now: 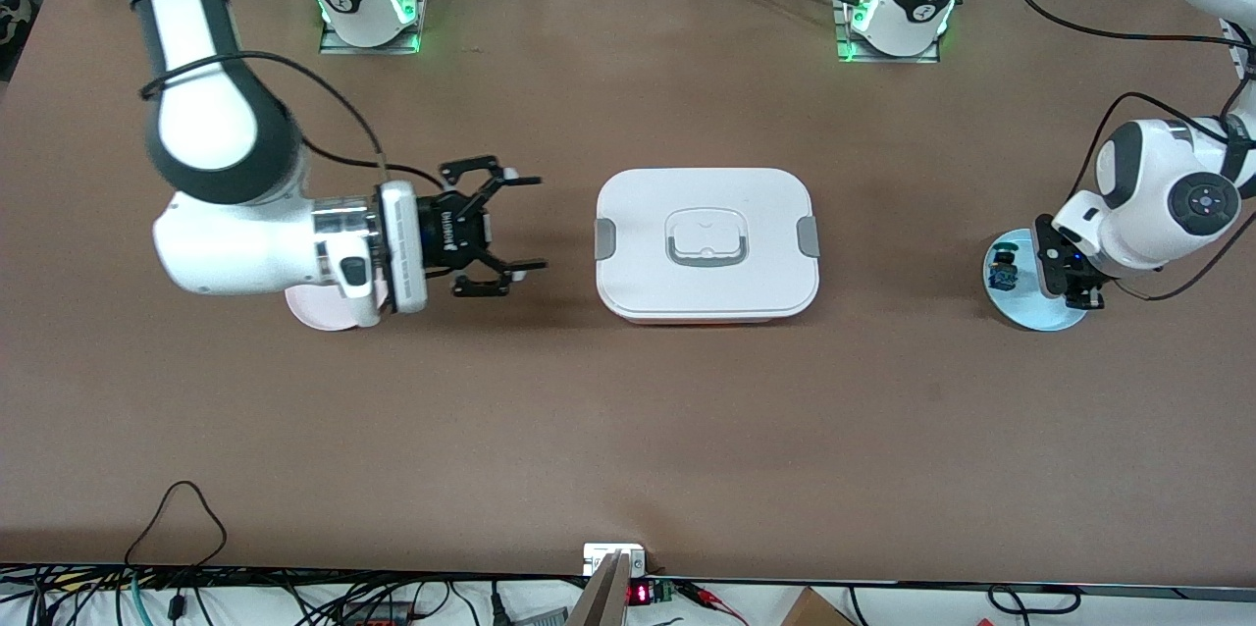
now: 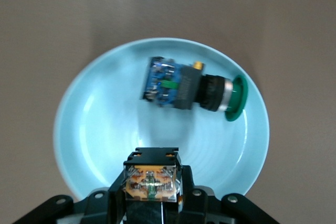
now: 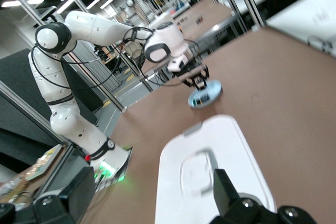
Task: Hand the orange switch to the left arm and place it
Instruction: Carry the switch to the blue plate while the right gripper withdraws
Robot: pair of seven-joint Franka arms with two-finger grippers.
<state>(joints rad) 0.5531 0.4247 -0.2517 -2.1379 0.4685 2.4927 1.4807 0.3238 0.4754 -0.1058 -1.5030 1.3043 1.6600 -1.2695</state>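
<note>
Orange switch sits clamped btwn the left end effector fingers, just over the light-blue plate at the left arm's end of the table. A blue-and-black switch w/ green button lies on that plate, apart from the held one. White box sits mid-table, btwn the two arms. Right end effector w/ fingers spread wide, holding nothing, hovers beside the box toward the right arm's end, a pink plate partly under its wrist; that arm looks to be drawing back. Step in hand, as I read it: lower & place. Do it well: lower onto the plate's free space so the blue switch isn't knocked, keep grip firm till the orange one rests there, then open & back away.
</note>
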